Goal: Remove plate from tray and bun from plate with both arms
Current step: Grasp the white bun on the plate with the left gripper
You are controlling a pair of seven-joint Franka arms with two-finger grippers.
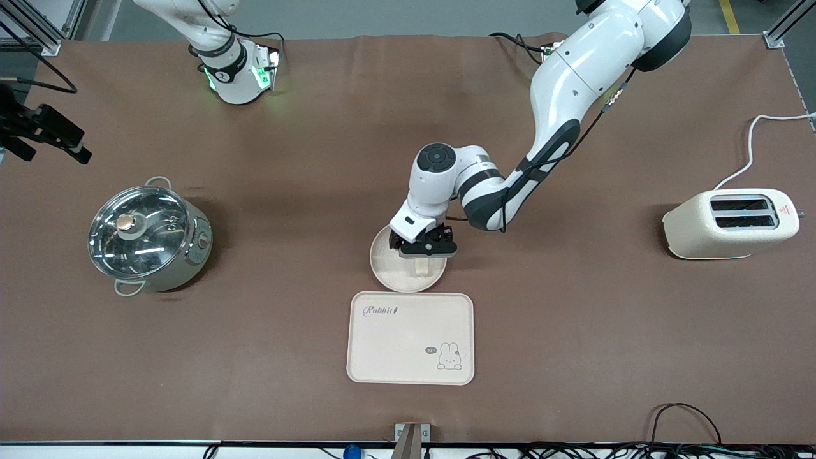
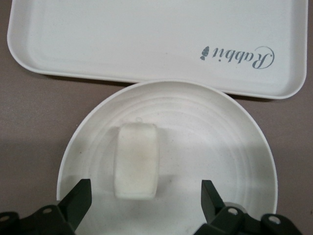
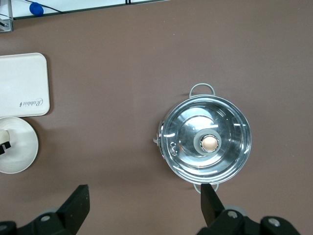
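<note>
- Two cream pieces lie close together near the middle of the table: nearest the front camera is the tray (image 1: 411, 338), flat on the brown table (image 1: 574, 331), with nothing on it.
- Just farther from that camera sits the plate (image 1: 389, 268), off the tray and on the cloth. Its rim comes right up to the tray's long edge; the left wrist view shows only a thin shadowed gap there, and I cannot tell whether they touch.
- The bun (image 2: 137, 160) lies on the plate, a little off the plate's middle, lengthwise between the two finger lines. So, judging by how things lie, the plate half of the job looks done and the bun half is left.
- The left gripper (image 1: 421, 252) hangs low over the plate, fingers spread wide to either side of the bun and clear of it. That straddling pose looks set for closing across the bun's narrow width.
- Room: the plate's raised rim curves outside both fingertips (image 2: 80, 196), so a descent has some slack sideways. Bare cloth lies all round the plate except on the tray side, giving space to set the bun down.
- The pot (image 1: 150, 237) stands toward the right arm's end of the table, and the toaster (image 1: 730, 223) toward the left arm's end, both well apart from the plate.
- The right gripper (image 3: 144, 205) moves high over bare table near the pot, its fingers apart and holding nothing.
</note>
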